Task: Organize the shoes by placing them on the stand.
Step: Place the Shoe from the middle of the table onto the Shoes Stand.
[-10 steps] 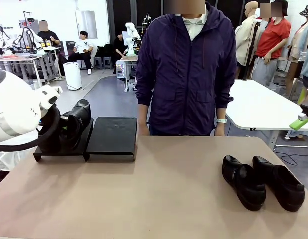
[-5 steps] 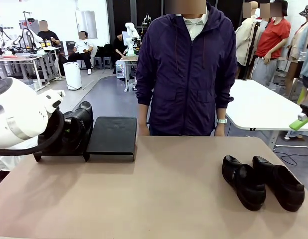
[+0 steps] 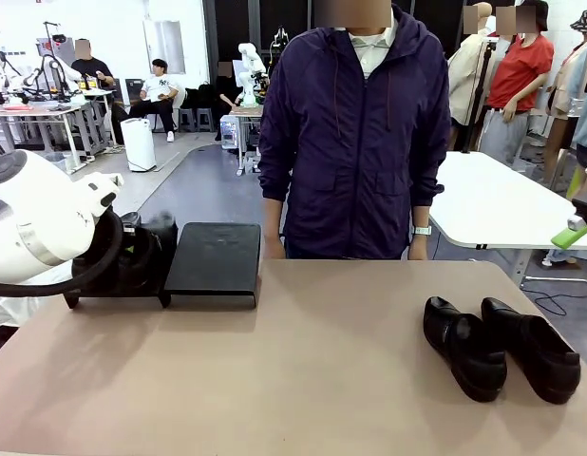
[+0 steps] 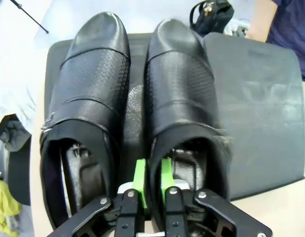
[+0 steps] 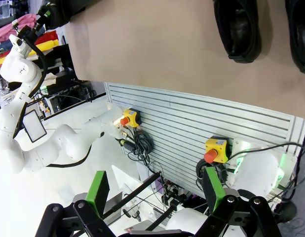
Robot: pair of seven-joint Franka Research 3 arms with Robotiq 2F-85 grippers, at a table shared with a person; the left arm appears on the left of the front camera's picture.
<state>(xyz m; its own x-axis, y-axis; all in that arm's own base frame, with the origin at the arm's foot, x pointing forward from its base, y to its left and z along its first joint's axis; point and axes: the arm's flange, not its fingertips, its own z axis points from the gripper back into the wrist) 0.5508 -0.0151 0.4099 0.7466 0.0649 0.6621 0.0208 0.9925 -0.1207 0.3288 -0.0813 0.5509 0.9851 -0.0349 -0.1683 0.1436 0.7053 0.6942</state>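
Beige tabletop (image 3: 322,399): two glossy black leather loafers (image 4: 88,89) sit on the left half of the low matte-black rectangular stand (image 4: 261,98); the left gripper (image 4: 152,173) straddles the heel collar of the one beside the stand's bare half, pads barely apart (gripping or not, I cannot tell). Well right of the stand, two more loafers (image 3: 464,347) lie lengthwise toward the robot, nearer the wide-open, empty right gripper (image 5: 155,190).
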